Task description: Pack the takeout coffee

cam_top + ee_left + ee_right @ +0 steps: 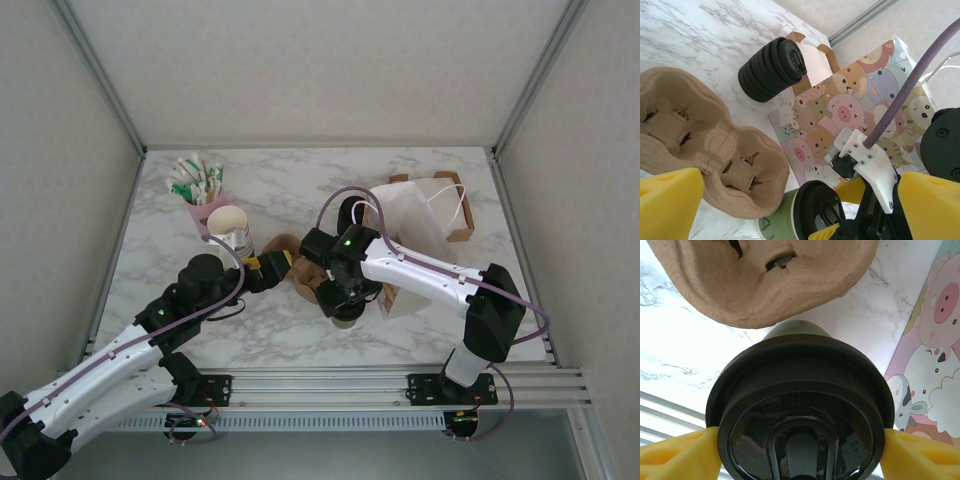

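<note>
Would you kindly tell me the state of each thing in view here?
Coffee, lidded, gripped at the lid.
Right gripper, jaws shut on coffee.
Left gripper, jaws open, empty.
Carrier, empty.
Black lids, stacked, standing upright.
Bag, open or shut unclear.

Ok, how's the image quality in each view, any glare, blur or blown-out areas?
Top external: even light, hardly any shadows. Left wrist: cup carrier and cartoon bag both sharp. Right wrist: glossy reflections on the takeout coffee lid, table washed out white.
</note>
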Tool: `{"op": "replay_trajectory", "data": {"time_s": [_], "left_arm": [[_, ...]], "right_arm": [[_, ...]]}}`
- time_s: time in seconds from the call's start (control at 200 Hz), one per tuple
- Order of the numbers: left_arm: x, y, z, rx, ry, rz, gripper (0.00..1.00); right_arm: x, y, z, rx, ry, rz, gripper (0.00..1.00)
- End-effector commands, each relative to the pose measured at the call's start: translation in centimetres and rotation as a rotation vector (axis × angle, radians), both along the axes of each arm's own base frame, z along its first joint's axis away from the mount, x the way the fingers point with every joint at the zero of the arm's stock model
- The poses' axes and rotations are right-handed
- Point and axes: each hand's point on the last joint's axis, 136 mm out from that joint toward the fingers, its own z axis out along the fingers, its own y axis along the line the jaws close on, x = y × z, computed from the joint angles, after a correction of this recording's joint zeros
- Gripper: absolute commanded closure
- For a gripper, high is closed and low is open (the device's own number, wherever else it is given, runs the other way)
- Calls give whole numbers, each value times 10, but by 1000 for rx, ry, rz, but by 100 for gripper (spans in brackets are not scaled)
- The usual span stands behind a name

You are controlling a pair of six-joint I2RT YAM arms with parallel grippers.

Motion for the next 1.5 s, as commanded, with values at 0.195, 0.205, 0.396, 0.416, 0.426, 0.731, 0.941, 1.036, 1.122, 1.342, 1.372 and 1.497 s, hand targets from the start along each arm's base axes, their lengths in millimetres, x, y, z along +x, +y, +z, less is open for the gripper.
{"op": "replay_trajectory", "data": {"time_s": [0.195, 0.205, 0.396, 0.416, 0.426, 0.731, 0.941, 1.036, 1.122, 1.342, 1.372, 1.497], "left_arm": [[1, -2, 17, -24, -41, -15, 0], [1, -1, 16, -24, -40, -15, 0], [2, -2, 16, -25, -40, -15, 0], [2, -2, 16, -24, -40, -15, 0], [2, -2, 16, -25, -40, -15, 0], [3, -2, 22, -32, -52, -9, 0], [4, 0, 28, -41, -69, -2, 0], [4, 1, 33, -47, -82, 4, 0], [3, 2, 36, -47, -89, 7, 0], [4, 4, 42, -42, -101, 14, 0], [4, 4, 43, -41, -104, 15, 0], [5, 5, 48, -41, -114, 18, 0]], "right_arm": [[3, 2, 1, 2, -5, -12, 26], [3, 2, 1, 2, -4, -13, 27], [2, -1, 4, 2, -7, -14, 29], [1, -1, 5, 2, -7, -16, 29], [1, -1, 5, 4, -8, -15, 29], [-9, 1, 29, 45, -20, 15, 30], [-23, 4, 59, 116, -30, 48, 30], [-29, 6, 74, 168, -34, 61, 30], [-34, 10, 88, 222, -38, 71, 30], [-45, 21, 130, 386, -33, 91, 30], [-46, 22, 136, 406, -37, 95, 30], [-48, 22, 164, 485, -68, 112, 29]]}}
